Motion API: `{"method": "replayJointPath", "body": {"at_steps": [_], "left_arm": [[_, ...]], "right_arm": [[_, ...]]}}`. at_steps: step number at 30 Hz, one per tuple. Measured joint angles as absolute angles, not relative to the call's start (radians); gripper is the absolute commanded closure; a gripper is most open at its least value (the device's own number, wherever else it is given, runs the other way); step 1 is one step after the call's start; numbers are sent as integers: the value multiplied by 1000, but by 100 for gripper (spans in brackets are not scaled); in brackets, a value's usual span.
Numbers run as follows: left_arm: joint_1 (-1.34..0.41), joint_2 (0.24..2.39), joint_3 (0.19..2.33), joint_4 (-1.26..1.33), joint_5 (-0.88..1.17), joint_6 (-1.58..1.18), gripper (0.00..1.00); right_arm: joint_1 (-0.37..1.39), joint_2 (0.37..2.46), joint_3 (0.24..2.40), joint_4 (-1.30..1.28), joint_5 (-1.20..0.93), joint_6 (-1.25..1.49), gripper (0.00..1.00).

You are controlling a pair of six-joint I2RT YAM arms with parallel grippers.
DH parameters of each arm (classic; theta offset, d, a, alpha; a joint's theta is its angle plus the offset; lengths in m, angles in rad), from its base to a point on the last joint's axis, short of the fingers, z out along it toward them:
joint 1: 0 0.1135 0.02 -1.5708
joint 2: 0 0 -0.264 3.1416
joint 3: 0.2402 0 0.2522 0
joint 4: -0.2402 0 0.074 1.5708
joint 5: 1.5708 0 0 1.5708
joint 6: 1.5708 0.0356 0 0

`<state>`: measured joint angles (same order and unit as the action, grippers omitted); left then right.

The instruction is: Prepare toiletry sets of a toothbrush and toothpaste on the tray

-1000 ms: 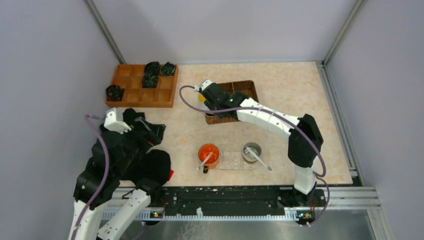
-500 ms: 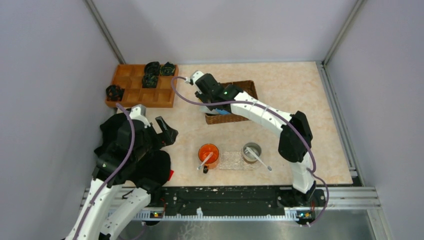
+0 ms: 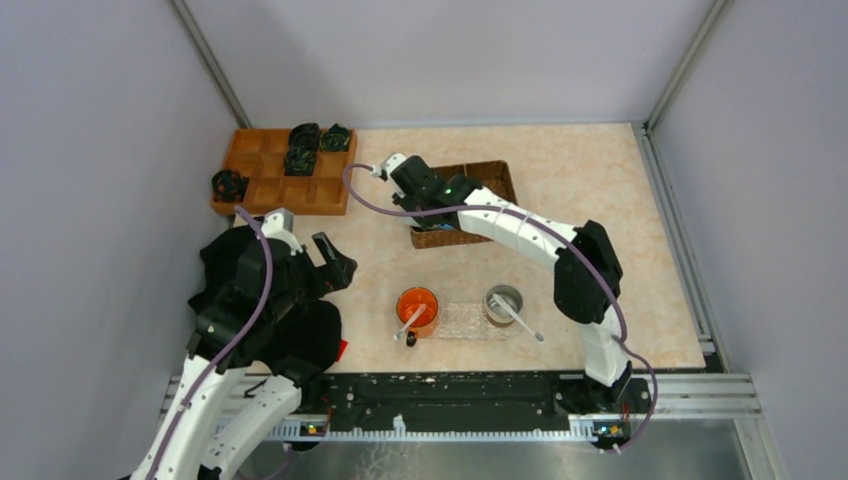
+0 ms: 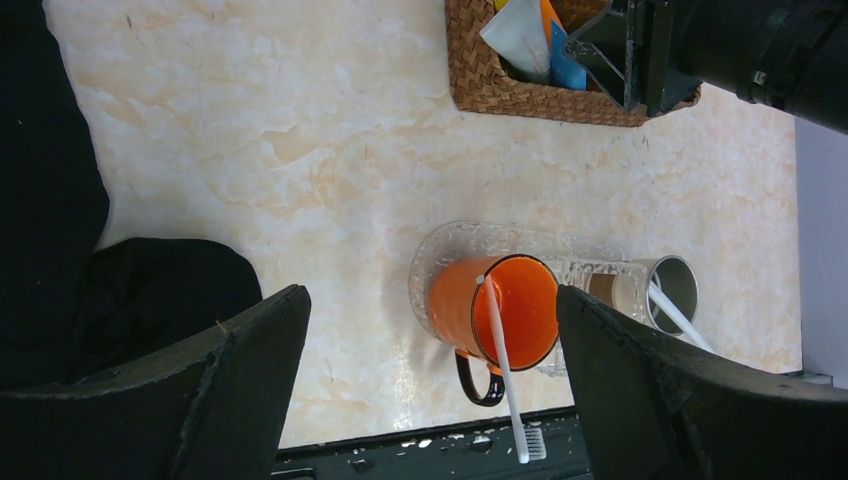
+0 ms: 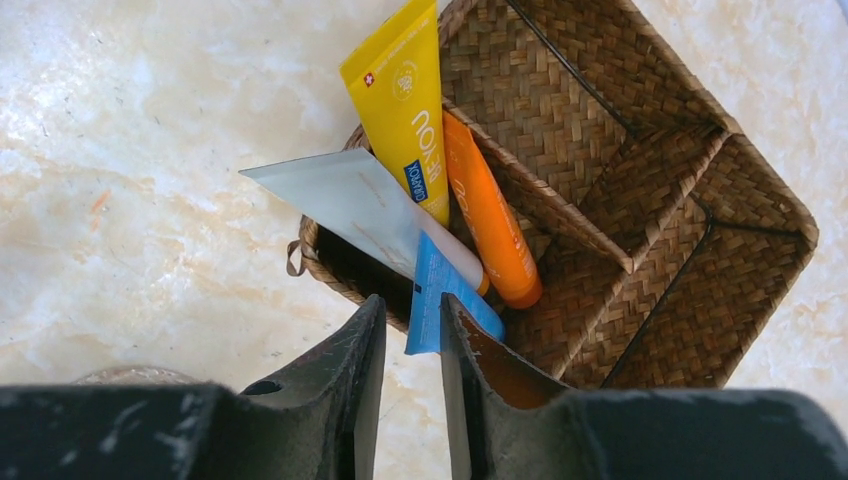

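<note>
Reaching for flat blue tube, R hand.

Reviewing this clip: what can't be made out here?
Top view: right arm covers part of the basket.
Right wrist view: unclear whether the right claw touches the blue tube.
Left wrist view: left claw hides part of the tray.
Top view: wooden tray holds black items too small to name.

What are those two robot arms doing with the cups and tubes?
They are making toothbrush-and-toothpaste sets. The right hand reaches into the wicker basket for the blue tube. The left hand hangs open above the table, holding nothing. On the clear tray, an orange mug and a steel cup each hold a white toothbrush. No tube shows there yet.
</note>
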<state>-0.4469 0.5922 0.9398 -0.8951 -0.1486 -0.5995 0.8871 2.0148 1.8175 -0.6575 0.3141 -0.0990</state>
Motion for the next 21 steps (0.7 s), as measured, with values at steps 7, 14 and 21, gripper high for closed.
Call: {"method": "replayJointPath", "body": {"at_steps": [7, 14, 21], "left_arm": [[-447, 584, 938, -896, -149, -599, 1], [-447, 577, 938, -897, -150, -597, 1], [-447, 575, 938, -897, -150, -597, 1]], "right_arm": [[885, 2061, 1824, -662, 332, -86, 78], [862, 2109, 1875, -676, 347, -80, 100], [857, 2107, 1875, -664, 376, -77, 100]]}}
